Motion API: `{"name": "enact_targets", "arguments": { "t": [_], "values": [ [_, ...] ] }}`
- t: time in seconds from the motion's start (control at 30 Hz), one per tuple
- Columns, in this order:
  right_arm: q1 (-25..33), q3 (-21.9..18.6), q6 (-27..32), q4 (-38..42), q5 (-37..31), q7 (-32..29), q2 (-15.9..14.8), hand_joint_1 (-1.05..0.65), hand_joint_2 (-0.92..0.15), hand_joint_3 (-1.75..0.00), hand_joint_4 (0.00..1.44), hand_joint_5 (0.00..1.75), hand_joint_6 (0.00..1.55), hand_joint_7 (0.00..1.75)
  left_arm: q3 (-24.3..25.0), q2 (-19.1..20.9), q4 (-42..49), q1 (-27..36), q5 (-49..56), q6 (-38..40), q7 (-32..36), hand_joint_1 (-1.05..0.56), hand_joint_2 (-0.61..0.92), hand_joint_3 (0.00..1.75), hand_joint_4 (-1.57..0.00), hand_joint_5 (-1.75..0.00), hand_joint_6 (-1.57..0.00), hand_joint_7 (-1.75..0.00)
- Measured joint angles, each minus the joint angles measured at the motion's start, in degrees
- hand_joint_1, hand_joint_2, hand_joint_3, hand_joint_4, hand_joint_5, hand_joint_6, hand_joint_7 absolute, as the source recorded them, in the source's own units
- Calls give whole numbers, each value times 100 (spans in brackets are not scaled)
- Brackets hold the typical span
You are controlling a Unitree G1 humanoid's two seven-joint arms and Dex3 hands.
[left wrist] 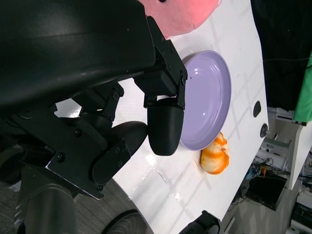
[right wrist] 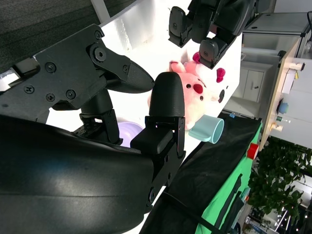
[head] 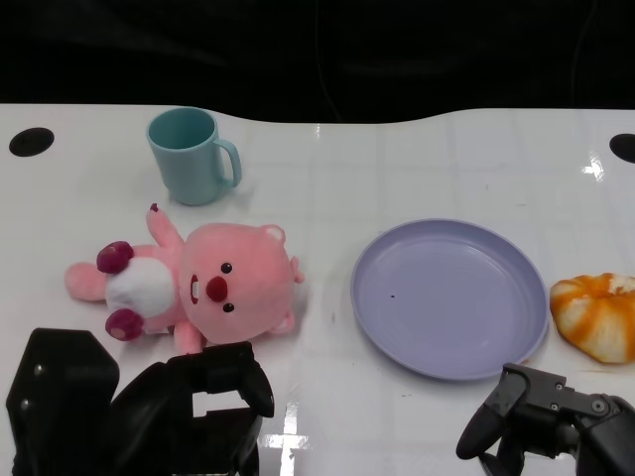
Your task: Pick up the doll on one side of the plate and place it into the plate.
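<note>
Nothing of the task is done yet, judging from how things lie: the pink doll (head: pixel 198 288) rests on its back on the white table (head: pixel 327 169), well to the 9 o'clock side of the purple plate (head: pixel 448 297), and the plate itself carries nothing. Doll and plate are apart, with bare table between them.

The left hand (head: pixel 203 397) sits at the doll's 6 o'clock, just beside its lower edge, fingers (left wrist: pixel 165 127) nearly shut and holding nothing; whether a fingertip already brushes the plush cannot be told from the head view, since the hand's bulk hides the near side of the doll. The right hand (head: pixel 541 421) hangs near the plate's 5 o'clock rim, fingers nearly shut as well, empty.

Other things on the table: a teal mug (head: pixel 191 155) at the doll's 12 o'clock, standing upright with its handle toward the plate, and an orange-and-white bun-like object (head: pixel 597 315) just beside the plate's 3 o'clock rim.

What is left appears to be the whole sequence: closing the left hand on the doll, lifting it, carrying it across toward 3 o'clock, and setting it inside the plate. The doll is soft and wide, so a grip round its body or head would likely hold better than one on a limb.
</note>
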Motion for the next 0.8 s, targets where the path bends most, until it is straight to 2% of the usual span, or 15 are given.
{"name": "enact_targets", "arguments": {
  "t": [0.8],
  "values": [
    [7,-3,98,-6,6,-6,1,-18,-58,-104,63,168,58,133,2,2,12,0,4,-40,0,-16,45,131,-82,-175,-73,-155]
  ]
}}
